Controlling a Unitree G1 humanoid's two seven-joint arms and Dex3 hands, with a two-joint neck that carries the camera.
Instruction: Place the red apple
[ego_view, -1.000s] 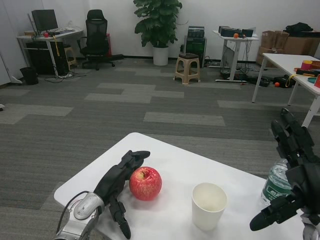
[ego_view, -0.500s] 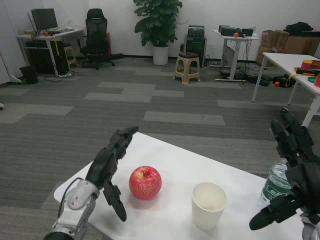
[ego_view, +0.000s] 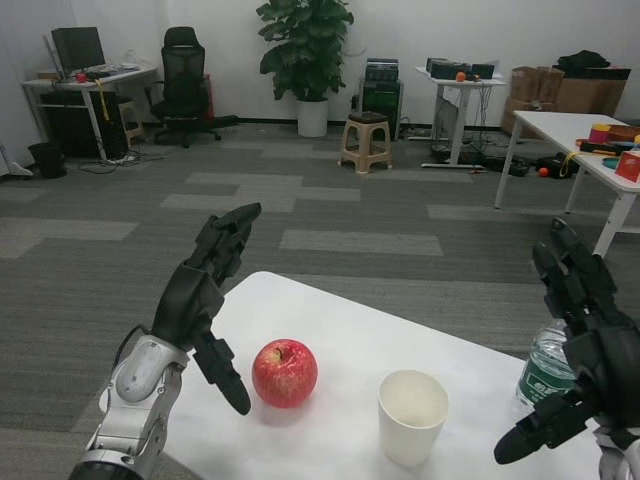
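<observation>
the red apple (ego_view: 285, 372) stands on the white tabletop (ego_view: 340, 330), just left of the paper cup (ego_view: 411, 416). the left hand (ego_view: 205, 295) hovers left of the apple, fingers spread wide, holding nothing. the right hand (ego_view: 580, 345) is also wide, right of the cup.

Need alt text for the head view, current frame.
A red apple sits on a white table with the robot's left hand raised open just left of it, not touching. A white cup stands to the apple's right, and the right hand hovers open by a water bottle at the right edge.
</observation>
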